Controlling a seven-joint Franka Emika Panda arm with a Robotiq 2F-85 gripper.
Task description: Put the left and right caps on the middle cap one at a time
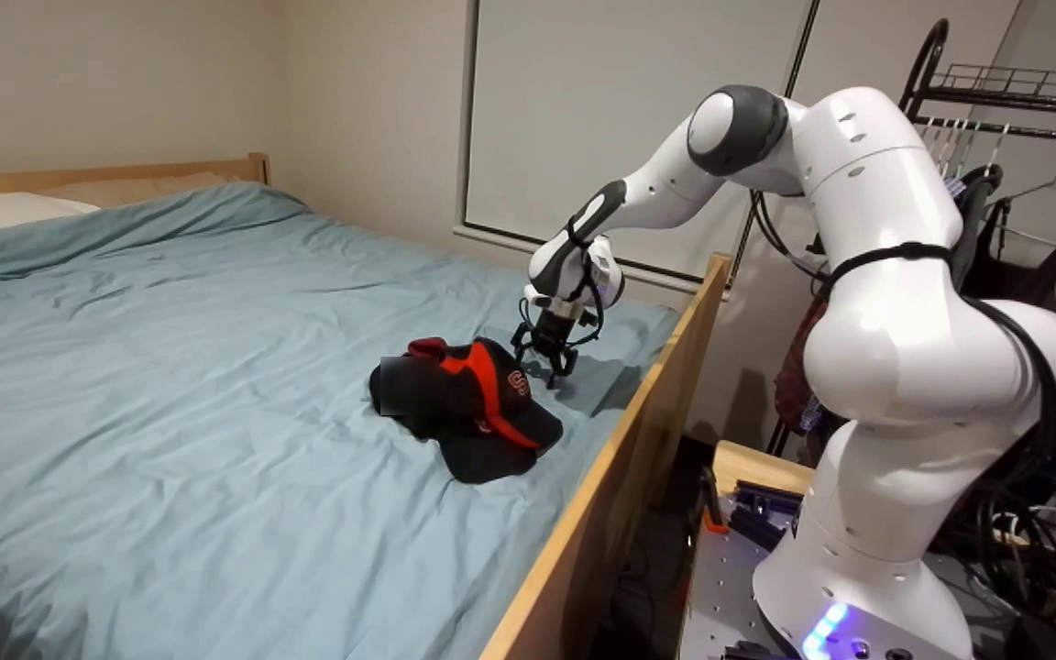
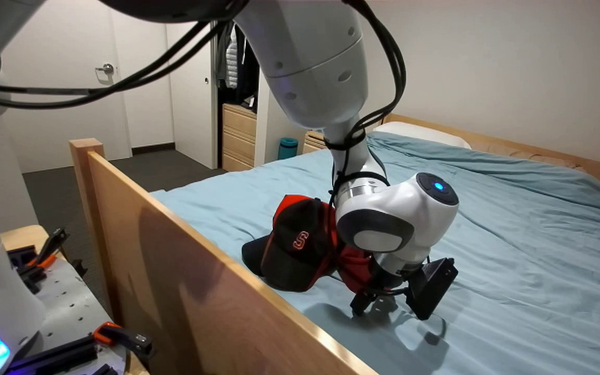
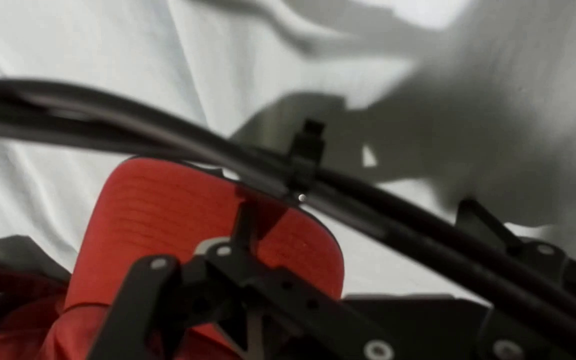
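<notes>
My pincer [image 2: 390,312] hung low over the blue sheet [image 1: 216,440], its fingers [image 3: 244,225] wide apart and holding nothing: in the wrist view one stood over the brim of the red cap [image 3: 168,215], the other past its edge, and I could not tell whether the first touched it. I judged that cap light and soft in the crown, apt to crumple if squeezed, with a stiffer brim that would grip well and not break. The best hold seemed the brim's edge, a finger on each side, leaving the crown free to drape. It lay just beside the black-and-red cap [image 1: 502,390], its brim red, stitched in rows and edged in dark trim. The black-and-red cap, with an outlined S on its front, I took for the middle one; it overlapped the black cap [image 1: 482,461] in both exterior views, though which lay on top I could not make out
</notes>
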